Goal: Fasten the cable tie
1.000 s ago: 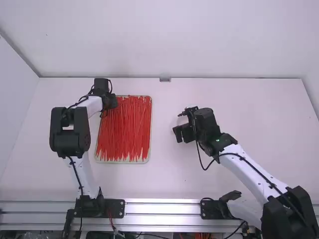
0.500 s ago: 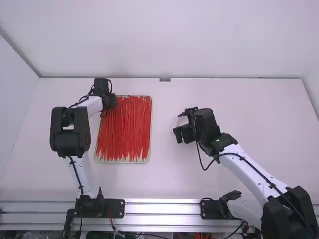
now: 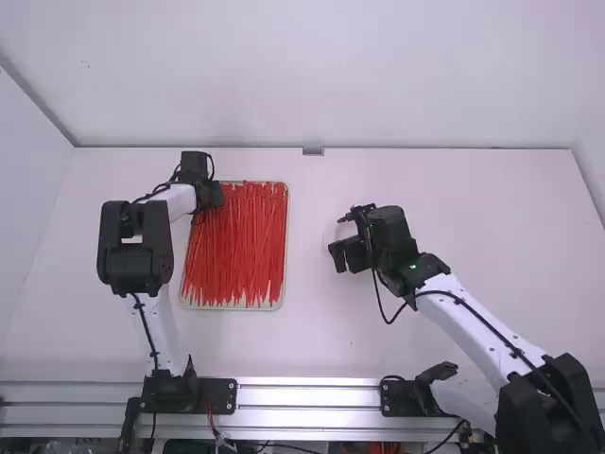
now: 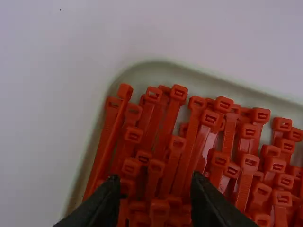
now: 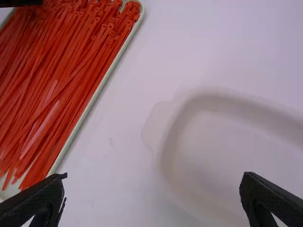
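Observation:
A pile of red cable ties [image 3: 236, 244] fills a pale tray [image 3: 279, 305] left of the table's middle. My left gripper [image 3: 210, 196] is down at the tray's far left corner, open, with its two fingertips [image 4: 113, 182] pressed into the heads of the cable ties [image 4: 161, 142]. My right gripper [image 3: 348, 248] hovers above the bare table to the right of the tray, open wide with nothing between its fingers [image 5: 42, 194]. From there the cable ties [image 5: 52, 75] and the tray's edge [image 5: 102, 87] lie off to one side.
The white table [image 3: 454, 208] has free room right of the tray and behind it. A metal rail [image 3: 302, 392] runs along the near edge by the arm bases. White walls close the far and left sides.
The left arm has shifted very slightly down at the tray corner. The right arm has not moved.

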### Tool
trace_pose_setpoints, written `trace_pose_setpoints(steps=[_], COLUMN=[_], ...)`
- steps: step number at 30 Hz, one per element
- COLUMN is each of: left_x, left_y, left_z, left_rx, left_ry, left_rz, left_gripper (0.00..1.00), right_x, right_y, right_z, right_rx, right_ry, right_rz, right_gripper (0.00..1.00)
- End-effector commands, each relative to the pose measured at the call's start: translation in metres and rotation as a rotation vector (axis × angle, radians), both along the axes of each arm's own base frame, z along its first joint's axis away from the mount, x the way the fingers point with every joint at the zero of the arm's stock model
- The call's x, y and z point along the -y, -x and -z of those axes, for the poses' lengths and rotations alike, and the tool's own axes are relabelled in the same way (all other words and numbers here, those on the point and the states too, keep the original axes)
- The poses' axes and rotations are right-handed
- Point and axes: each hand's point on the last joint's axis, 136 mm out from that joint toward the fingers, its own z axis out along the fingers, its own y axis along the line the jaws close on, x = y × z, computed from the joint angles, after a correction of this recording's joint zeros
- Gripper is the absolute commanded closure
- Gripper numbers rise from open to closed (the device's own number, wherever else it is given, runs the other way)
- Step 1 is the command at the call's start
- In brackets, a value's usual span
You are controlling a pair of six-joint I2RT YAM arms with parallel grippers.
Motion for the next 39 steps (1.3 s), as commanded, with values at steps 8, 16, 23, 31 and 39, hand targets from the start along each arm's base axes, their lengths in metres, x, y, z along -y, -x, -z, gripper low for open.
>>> trace_pose_setpoints(steps=[8, 16, 23, 31, 39], left_x=[0.003, 0.003, 0.003, 0.003, 0.004], left_y=[-0.002, -0.004, -0.004, -0.003, -0.001], left_z=[0.000, -0.006, -0.006, -0.005, -0.003], left_rx=[-0.014, -0.024, -0.025, -0.028, -0.037], left_ry=[-0.001, 0.001, 0.000, 0.002, 0.002], left_rz=[-0.002, -0.003, -0.003, -0.005, -0.003], left_gripper=[0.60, 0.59, 0.62, 0.72, 0.79], right_x=[-0.002, -0.002, -0.001, -0.001, -0.001], right_y=[-0.003, -0.003, -0.003, -0.003, -0.003], right_z=[-0.009, -0.009, -0.009, -0.008, -0.009], right_rx=[0.020, 0.020, 0.020, 0.019, 0.019], right_ry=[-0.010, -0.010, -0.009, -0.009, -0.010], right_rz=[0.000, 0.000, 0.002, 0.002, 0.002], right_gripper=[0.01, 0.02, 0.01, 0.02, 0.02])
